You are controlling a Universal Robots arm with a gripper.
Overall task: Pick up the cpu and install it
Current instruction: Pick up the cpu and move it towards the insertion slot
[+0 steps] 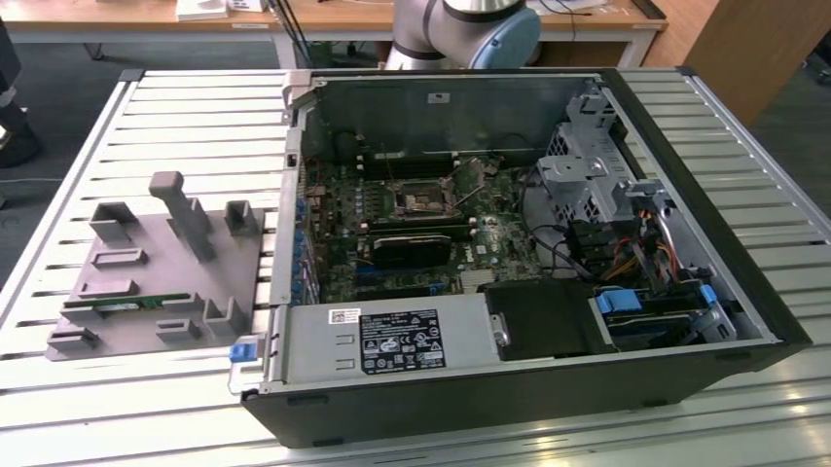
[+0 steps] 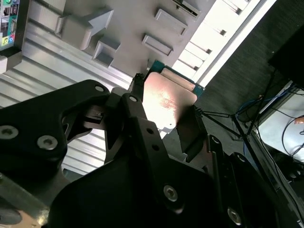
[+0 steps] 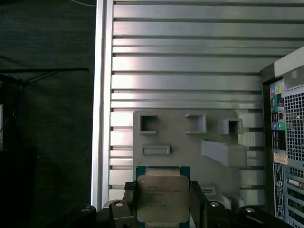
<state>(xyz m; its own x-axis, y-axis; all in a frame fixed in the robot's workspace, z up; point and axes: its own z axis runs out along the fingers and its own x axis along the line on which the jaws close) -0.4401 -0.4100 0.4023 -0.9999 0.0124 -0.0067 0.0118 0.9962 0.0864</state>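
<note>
The cpu [image 3: 162, 197], a small flat square chip with a dull silver top and a thin green border, is held off the worktop [image 3: 190, 61] by the end effector [image 3: 162, 199]. The two black fingers [image 3: 197, 202] are clamped on opposite edges of the chip, with its metal top facing the camera in the first wrist view. In the second wrist view the same cpu [image 2: 168, 102] sits between the tips of the end effector [image 2: 167, 99] and catches a bright glare.

Behind the chip lies a grey plastic fixture [image 3: 190, 147] with rectangular pockets and raised blocks, resting on the slatted metal worktop. In the exterior view the fixture [image 1: 143, 282] lies on the view's left, and a thin green memory stick [image 1: 124, 303] lies in one of its slots. Just beside it, on the view's right, an open computer case [image 1: 520, 243] lies on its side, showing a green motherboard with a square socket [image 1: 426, 202] near its middle. The arm's grey and blue base [image 1: 468, 29] stands beyond the case.
</note>
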